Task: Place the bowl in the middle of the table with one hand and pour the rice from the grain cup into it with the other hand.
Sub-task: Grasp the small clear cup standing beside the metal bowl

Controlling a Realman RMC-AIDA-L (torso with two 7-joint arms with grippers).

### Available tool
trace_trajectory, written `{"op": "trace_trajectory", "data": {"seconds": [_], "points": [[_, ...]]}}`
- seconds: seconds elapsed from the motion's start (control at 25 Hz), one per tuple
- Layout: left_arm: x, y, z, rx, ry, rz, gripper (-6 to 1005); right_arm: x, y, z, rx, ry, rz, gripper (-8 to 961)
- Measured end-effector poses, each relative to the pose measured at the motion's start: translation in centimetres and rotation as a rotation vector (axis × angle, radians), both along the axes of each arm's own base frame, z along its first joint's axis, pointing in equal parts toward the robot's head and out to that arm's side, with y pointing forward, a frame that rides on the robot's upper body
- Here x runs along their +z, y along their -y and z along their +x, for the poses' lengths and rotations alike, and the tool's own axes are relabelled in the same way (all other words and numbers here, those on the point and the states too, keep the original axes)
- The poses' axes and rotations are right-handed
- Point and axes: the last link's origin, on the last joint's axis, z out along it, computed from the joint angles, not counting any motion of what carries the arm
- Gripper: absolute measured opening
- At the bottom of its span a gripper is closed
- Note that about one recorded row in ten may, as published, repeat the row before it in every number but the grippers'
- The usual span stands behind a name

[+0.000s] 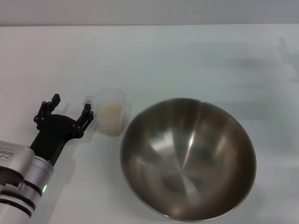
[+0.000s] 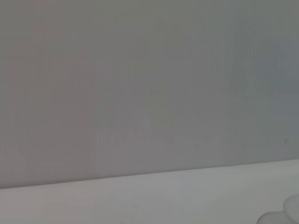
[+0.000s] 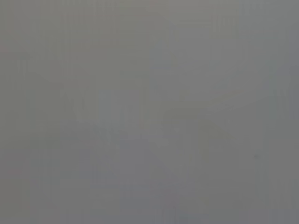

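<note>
On the white tabletop [image 1: 187,56], we see the bowl [image 1: 188,157] near the front edge, its near rim just in view. The grain cup [image 1: 110,112] with rice [image 1: 111,113] stands beside it. Our left gripper [image 1: 71,108], fingers spread, sits by the cup's handle; the right wrist view shows only grey.

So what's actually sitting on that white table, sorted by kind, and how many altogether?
Steel bowl: 1
Plastic grain cup, holding rice: 1
Robot gripper: 1, the left gripper, fingers open beside the cup's handle
Total: 3
The right gripper is out of sight.
</note>
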Motion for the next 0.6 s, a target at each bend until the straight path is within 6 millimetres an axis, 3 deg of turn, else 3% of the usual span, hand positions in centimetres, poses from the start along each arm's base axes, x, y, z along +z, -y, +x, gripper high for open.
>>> {"op": "trace_trajectory", "data": {"seconds": [0.48, 0.6], "points": [[-0.15, -0.28, 0.38, -0.008, 0.009, -0.007, 778, 0.01, -0.24, -0.19, 0.003, 0.001, 0.000, 708], [-0.21, -0.26, 0.35, -0.008, 0.007, -0.010, 667, 0.01, -0.27, -0.23, 0.004, 0.001, 0.000, 708]]}}
